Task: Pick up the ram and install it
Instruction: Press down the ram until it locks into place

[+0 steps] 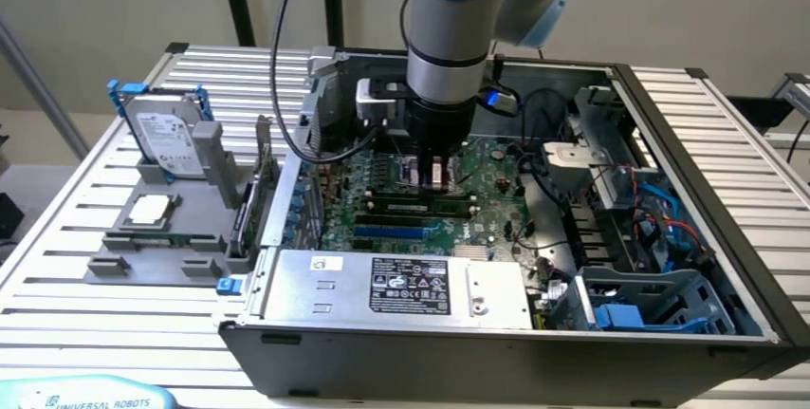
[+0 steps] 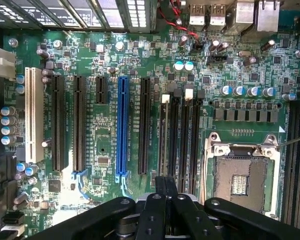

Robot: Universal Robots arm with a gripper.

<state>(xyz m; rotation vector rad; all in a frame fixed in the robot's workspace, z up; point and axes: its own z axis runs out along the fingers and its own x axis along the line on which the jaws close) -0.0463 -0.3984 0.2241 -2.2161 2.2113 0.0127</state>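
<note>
Over motherboard [image 2: 105,145]: claw [image 2: 165,187] fully closed, gripping nothing visible.

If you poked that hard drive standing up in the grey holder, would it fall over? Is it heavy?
Probably not easily: the hard drive stands on edge, but its bottom sits in the grey holder. It looks like a solid metal box, so it is likely stiff and heavy for its size. A hard poke up high might still tip it.
</note>
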